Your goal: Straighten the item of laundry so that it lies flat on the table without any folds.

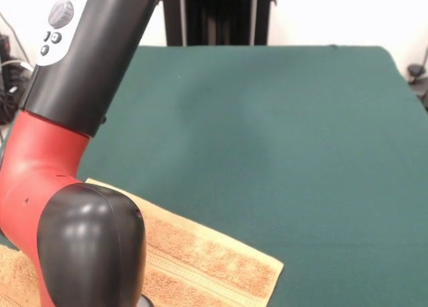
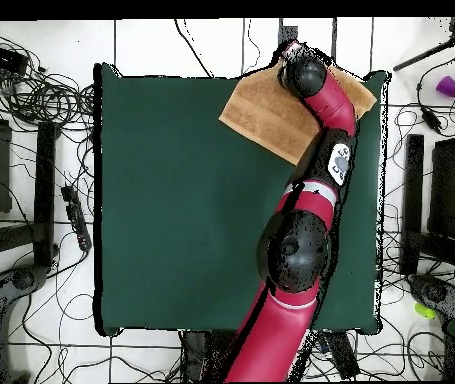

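Orange-yellow towel point(image 1: 200, 260) lies at a corner of the green worktop point(image 1: 267, 133) under the arm point(image 2: 316, 130), where we judge the straightening mid-course; the pincer is hidden, its state untellable, and next comes smoothing any folds.

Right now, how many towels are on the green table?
1. A small orange-yellow terry towel lies at the far edge of the dark green felt table in the overhead view, partly beneath the red and black arm, which could hide more.
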Controlling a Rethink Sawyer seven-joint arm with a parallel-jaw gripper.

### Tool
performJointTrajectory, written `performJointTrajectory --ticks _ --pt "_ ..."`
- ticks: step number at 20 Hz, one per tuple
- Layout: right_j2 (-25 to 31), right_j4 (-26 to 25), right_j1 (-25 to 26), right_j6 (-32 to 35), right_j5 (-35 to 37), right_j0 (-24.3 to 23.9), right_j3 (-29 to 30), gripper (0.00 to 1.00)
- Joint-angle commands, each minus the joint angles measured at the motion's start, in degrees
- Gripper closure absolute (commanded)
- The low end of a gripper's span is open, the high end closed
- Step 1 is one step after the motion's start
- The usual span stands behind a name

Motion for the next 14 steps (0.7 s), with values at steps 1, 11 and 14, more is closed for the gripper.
performJointTrajectory --ticks 1,11,14 --pt "-2.08 -4.73 10.22 1.16 9.3 -2.73 5.37 1.0" --pt "-0.83 -3.09 10.71 7.18 11.89 -2.69 5.42 1.0" --pt "-0.57 -3.5 10.65 5.63 12.7 -2.8 5.31 1.0"
